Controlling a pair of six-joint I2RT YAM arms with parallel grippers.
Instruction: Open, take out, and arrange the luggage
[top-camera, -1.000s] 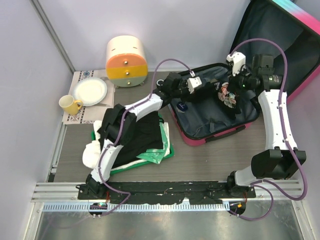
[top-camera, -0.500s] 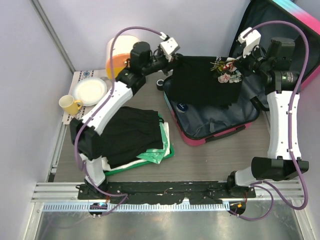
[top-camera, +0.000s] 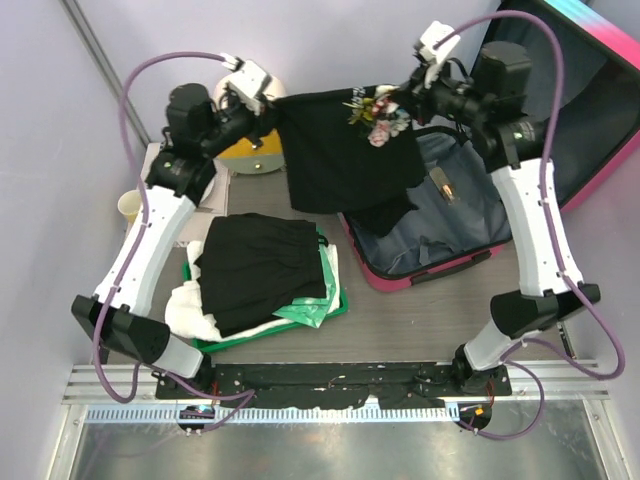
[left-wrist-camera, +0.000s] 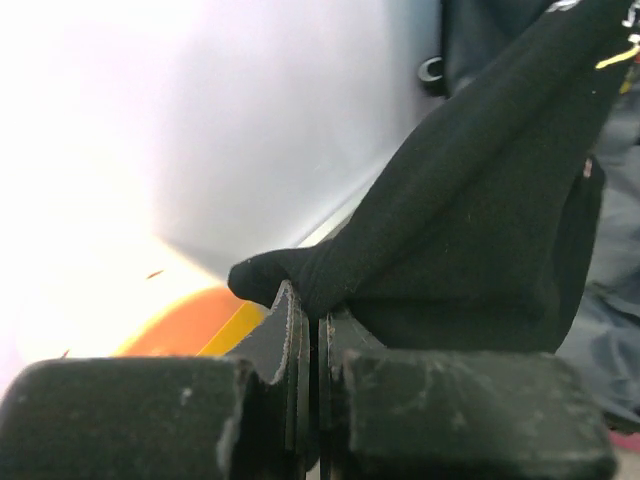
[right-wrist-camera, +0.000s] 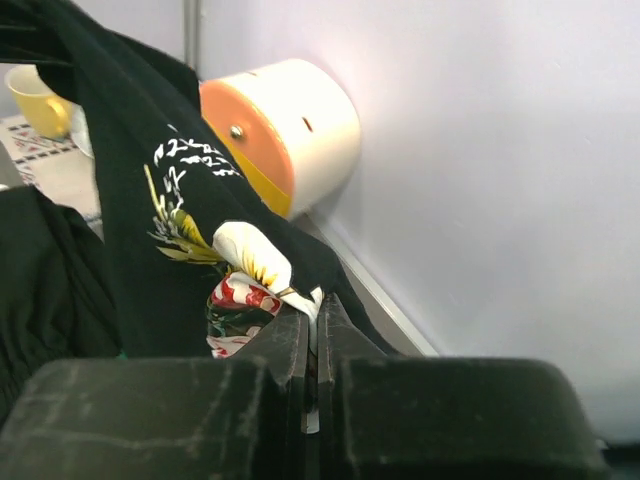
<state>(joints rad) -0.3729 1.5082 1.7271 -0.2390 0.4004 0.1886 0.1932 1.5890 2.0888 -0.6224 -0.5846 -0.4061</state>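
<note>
Luggage (top-camera: 425, 272): lies open at the right of the top view, its lid propped against the wall in the upper right and the dark lining showing.
Black garment (top-camera: 335, 160): hangs stretched between the two arms at upper centre, with its floral print near the right-hand corner. The lower hem dangles over the case's left edge.
Left gripper (left-wrist-camera: 310, 310): jaws pinched tight on one top corner of the cloth.
Right gripper (right-wrist-camera: 312, 310): jaws pressed together on the printed corner (only a thin fold sits between them).
Step in hand: probably carrying the spread garment over to the folded black pile (top-camera: 260, 270) on the green tray (top-camera: 225, 342) at lower left.
Doing it well: move both arms together at even height so the top edge stays taut, then lower the hem first and lay the rest flat.
Watch for: the round drawer box (right-wrist-camera: 290, 130) close behind the left corner, and the hem snagging the case rim.
</note>
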